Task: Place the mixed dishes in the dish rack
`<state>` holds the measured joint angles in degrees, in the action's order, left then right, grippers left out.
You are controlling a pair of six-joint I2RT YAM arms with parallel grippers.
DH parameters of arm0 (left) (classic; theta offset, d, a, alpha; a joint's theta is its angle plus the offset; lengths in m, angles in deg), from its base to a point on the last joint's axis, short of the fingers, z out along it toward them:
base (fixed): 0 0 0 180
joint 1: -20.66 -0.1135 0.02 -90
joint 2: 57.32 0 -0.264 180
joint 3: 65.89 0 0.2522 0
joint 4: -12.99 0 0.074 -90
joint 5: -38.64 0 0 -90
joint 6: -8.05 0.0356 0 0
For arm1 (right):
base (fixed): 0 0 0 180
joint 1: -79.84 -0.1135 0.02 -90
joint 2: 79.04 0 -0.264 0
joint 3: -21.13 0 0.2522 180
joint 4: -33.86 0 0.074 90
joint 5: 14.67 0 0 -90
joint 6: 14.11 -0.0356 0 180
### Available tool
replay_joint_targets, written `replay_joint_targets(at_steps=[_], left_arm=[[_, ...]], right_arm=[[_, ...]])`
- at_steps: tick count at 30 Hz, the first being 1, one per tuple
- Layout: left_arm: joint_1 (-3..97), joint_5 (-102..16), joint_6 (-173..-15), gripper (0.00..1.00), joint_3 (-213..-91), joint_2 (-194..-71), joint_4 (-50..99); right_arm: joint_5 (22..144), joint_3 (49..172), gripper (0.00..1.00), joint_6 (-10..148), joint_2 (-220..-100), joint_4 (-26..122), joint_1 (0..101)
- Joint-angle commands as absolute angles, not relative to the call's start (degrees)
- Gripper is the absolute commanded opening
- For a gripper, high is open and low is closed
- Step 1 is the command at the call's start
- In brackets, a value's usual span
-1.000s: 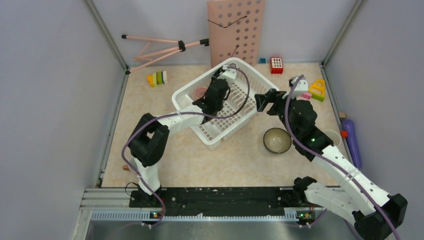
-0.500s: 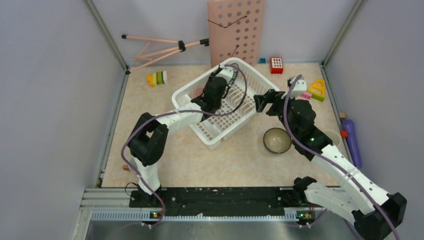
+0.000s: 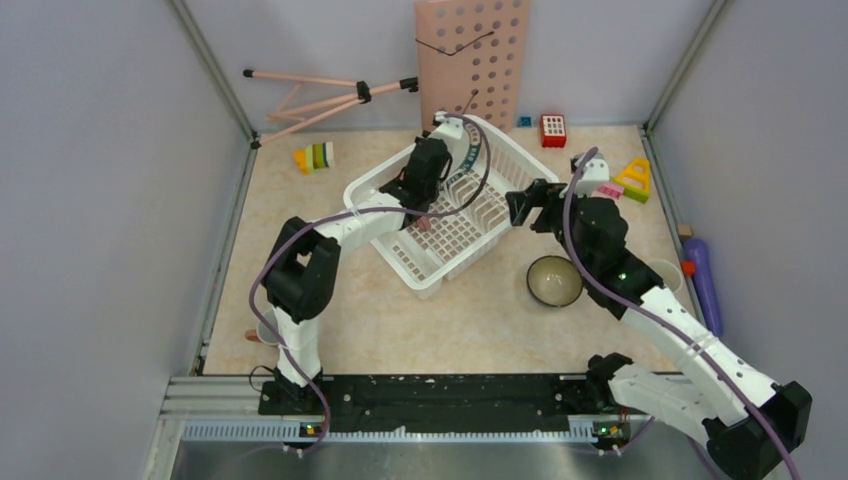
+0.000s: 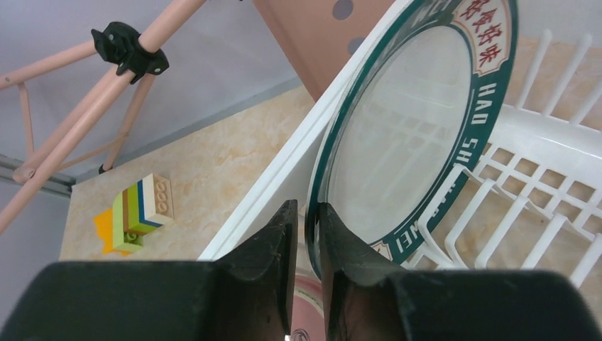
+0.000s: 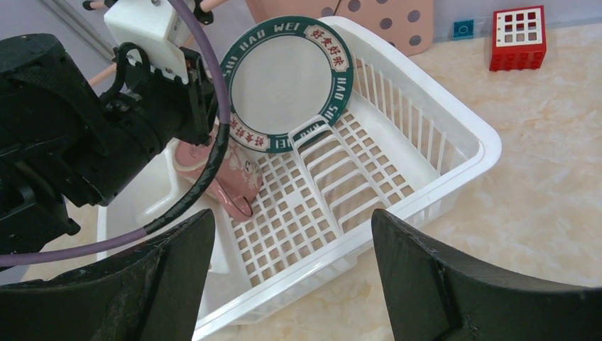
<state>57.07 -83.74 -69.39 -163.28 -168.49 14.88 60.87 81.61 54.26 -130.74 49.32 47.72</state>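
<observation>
Our left gripper (image 4: 307, 211) has its fingers (image 4: 273, 245) close together astride the rim of the teal-rimmed plate (image 4: 405, 128); we cannot tell whether they pinch it or merely flank it. The plate stands on edge at the far corner of the dish rack (image 5: 477, 145), upper middle of the right wrist view, with a pink cup (image 5: 231, 174) just lower left of it. Our right gripper (image 5: 291, 220) hangs wide open and empty beside the rack. The bowl (image 3: 553, 281) sits on the table (image 3: 450, 320), lower right of the rack.
</observation>
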Motion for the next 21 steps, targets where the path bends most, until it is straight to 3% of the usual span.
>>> replay_joint_targets(at_steps=[1,3,5,9,15,19,21], left_arm=[[56.7,-79.0,-67.4,0.18,-164.6,-168.6,9.0],[56.6,-78.6,-66.8,0.06,-164.5,-169.1,7.5],[56.6,-80.5,-66.3,0.04,-165.8,-170.2,7.9],[55.9,-80.9,-68.2,0.23,-170.0,-171.7,13.6],[55.3,-82.3,-70.2,0.41,-173.0,-170.2,18.4],[55.3,-80.8,-71.5,0.53,-172.9,-166.9,19.8],[55.3,-79.9,-72.4,0.59,-173.3,-165.6,21.1]], right_arm=[[61.0,84.6,0.8,54.2,-131.0,49.8,48.2],[61.0,84.6,0.8,54.2,-130.9,50.0,48.2],[61.0,84.6,0.8,54.2,-130.9,50.2,48.2],[61.2,84.8,0.8,54.0,-131.1,50.3,48.2],[61.0,85.6,0.82,52.9,-132.3,51.6,48.2],[56.2,86.7,0.97,50.4,-133.3,55.4,48.2],[54.0,87.7,0.99,49.1,-134.5,57.8,48.2]])
